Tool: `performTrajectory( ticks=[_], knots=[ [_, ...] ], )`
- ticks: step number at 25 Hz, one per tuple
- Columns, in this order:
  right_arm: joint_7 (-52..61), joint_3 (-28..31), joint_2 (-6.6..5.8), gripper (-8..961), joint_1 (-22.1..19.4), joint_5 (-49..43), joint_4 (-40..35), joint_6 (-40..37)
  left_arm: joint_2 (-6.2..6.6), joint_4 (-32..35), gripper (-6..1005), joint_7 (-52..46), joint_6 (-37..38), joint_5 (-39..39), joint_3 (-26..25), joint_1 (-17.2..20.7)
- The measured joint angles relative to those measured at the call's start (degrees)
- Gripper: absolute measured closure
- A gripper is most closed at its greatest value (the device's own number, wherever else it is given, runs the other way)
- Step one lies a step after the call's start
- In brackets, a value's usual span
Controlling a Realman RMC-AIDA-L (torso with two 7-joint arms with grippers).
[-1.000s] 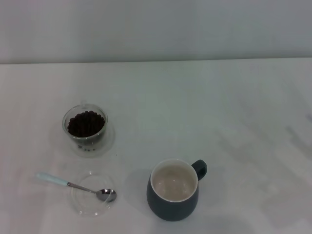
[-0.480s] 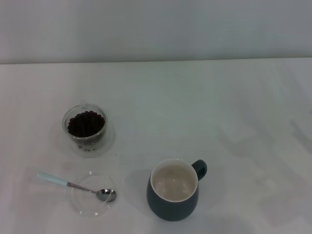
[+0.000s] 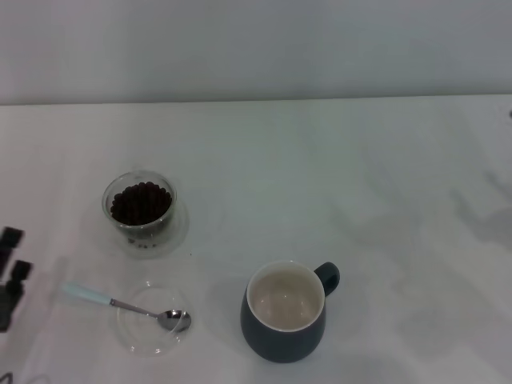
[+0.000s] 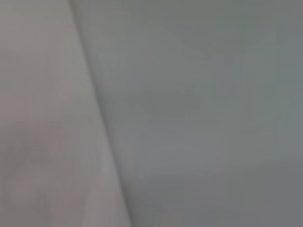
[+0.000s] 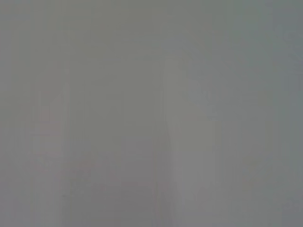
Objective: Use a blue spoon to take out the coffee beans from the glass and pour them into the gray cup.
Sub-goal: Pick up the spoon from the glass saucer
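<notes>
— Pale-blue-handled blue spoon (image 3: 128, 306): lying with bowl in shallow clear dish (image 3: 144, 336), handle pointing left, near left gripper (image 3: 10, 276).
— Left gripper: showing at left edge, two dark fingers apart, holding nothing.
— Coffee beans (image 3: 141, 202): filling glass (image 3: 139, 206), behind dish.
— Gray cup (image 3: 285, 312): standing right of dish.

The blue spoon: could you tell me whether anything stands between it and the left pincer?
Nothing visible does. The left pincer sits at the table's left edge, and only bare table separates it from the blue spoon, whose handle points toward it.
</notes>
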Motion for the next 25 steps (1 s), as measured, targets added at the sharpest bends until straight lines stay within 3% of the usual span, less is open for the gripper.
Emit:
performTrajectory(
  ticks=[14, 25],
  knots=[
    [-1.32, 0.11, 0.70, 174, -1.38, 0.30, -0.32, -0.20, -0.08, -1.54, 120, 0.60, -6.22, 2.16, 0.47, -0.95],
    [-2.13, 0.12, 1.02, 174, -1.70, 0.20, -0.54, -0.03, -0.09, -1.40, 119, 0.65, -6.48, 4.87, 0.51, -1.73]
  ],
)
